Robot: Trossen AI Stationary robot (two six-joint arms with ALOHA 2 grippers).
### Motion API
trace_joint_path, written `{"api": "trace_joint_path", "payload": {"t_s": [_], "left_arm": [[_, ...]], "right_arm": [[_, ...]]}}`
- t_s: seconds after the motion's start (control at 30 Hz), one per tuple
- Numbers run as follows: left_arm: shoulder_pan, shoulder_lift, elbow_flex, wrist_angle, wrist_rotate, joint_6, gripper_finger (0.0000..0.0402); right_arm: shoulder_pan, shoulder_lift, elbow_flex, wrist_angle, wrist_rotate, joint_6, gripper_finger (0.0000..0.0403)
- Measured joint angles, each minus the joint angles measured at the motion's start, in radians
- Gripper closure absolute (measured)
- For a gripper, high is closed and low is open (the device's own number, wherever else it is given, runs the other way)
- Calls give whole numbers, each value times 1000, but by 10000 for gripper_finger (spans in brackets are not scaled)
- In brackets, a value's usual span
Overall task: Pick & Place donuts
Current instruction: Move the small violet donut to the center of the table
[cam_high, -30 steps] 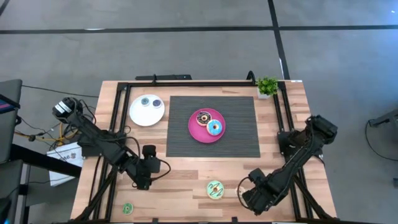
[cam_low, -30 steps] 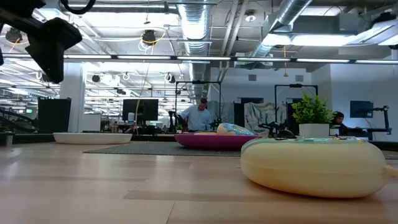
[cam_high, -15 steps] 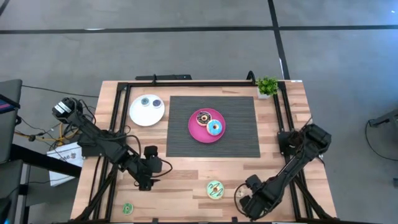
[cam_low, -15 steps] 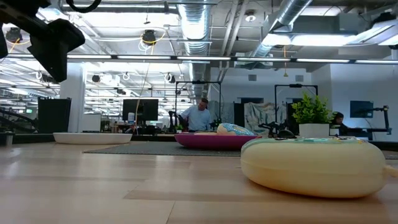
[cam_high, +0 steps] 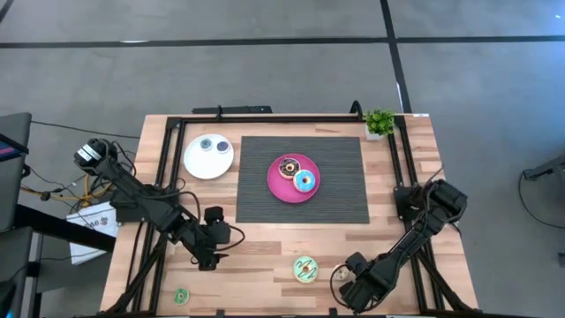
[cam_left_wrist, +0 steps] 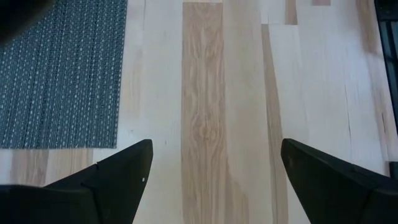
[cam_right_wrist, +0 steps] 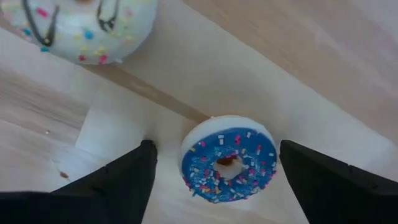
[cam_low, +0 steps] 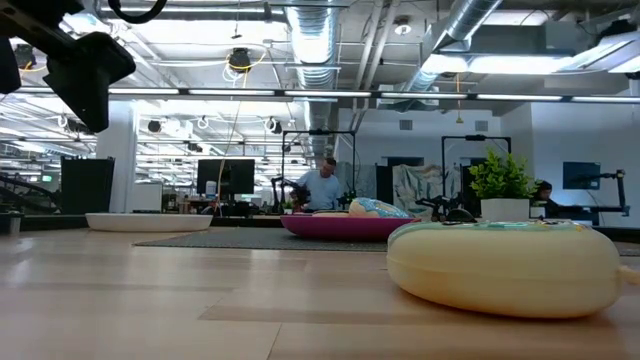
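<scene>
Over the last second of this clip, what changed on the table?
The right end effector moved down toward the table and now hangs, fingers open, over a tiny blue donut, not gripping it. The left end effector barely shifted, open over bare wood. The pink plate and white plate stayed put.

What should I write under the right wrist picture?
Open right tool hovering around a tiny blue donut, pale green donut nearby.
</scene>
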Motion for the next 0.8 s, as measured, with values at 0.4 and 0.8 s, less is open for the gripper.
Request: {"api": "trace_joint_path", "payload": {"t_s": [0.4, 0.8], "left_arm": [[0, 0, 0, 4, 5, -18, 52], [0, 0, 0, -9, 20, -20, 52]], "right_arm": [[-2, 2, -17, 36, 7, -8, 152], [-1, -9, -20, 31, 10, -9, 205]]}}
